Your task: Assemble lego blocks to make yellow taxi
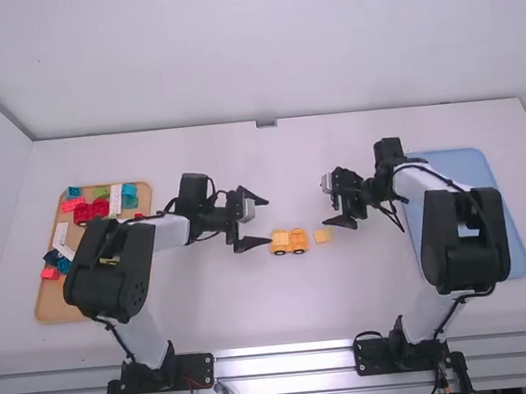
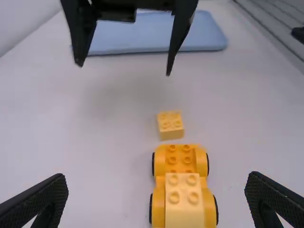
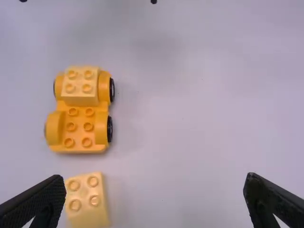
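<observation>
- Far over on my left there's a tan tray (image 1: 54, 303) on the white counter (image 1: 208, 305), with a jumble of blocks gathered toward its far part and down its left side.
- In that tray I can make out a red wheeled piece (image 1: 91, 211), teal bricks (image 1: 129, 193), a small green piece (image 1: 101, 192) and a long white block (image 1: 115, 200); another white block (image 1: 61, 237) lies at a slant near the tray's left side.
- Next comes the left arm's tool (image 1: 265, 222), its two fingers spread wide with nothing between them, up close to the yellow car.
- That car is a yellow wheeled base (image 1: 298, 236) standing upright on its black wheels, about midway between the arms, its studs facing up.
- A paler yellow block (image 3: 80, 97) sits on the base's left end, while the studs on the other end are bare.
- Just to the right of the car, a loose yellow brick (image 1: 323, 236) rests on the counter, studs up, not touching it.
- The right arm's tool (image 1: 327, 200) hangs above and near that brick, fingers apart and empty.
- Rightmost, a blue tray (image 1: 515, 233) lies partly beneath the right arm.
</observation>
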